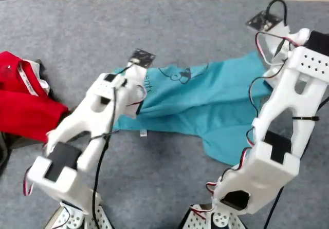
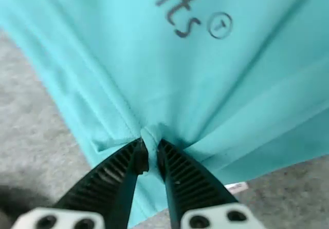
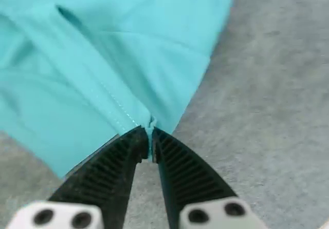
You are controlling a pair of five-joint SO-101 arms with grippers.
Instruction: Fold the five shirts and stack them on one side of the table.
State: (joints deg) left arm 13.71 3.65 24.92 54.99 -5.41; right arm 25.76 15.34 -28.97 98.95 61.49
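My left end effector (image 2: 149, 156) and right end effector (image 3: 149, 139) each pinch a fold of the teal shirt (image 1: 205, 98), stretched left-to-right across mid-frame on the surface (image 1: 154, 188) between them.

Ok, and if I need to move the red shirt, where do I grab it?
Probably its corner pointing toward the teal shirt, approached from the table's middle. The red shirt lies over dark cloth, and that corner rests flat on it, open to a finger. The left gripper and right gripper are shut on the teal shirt.
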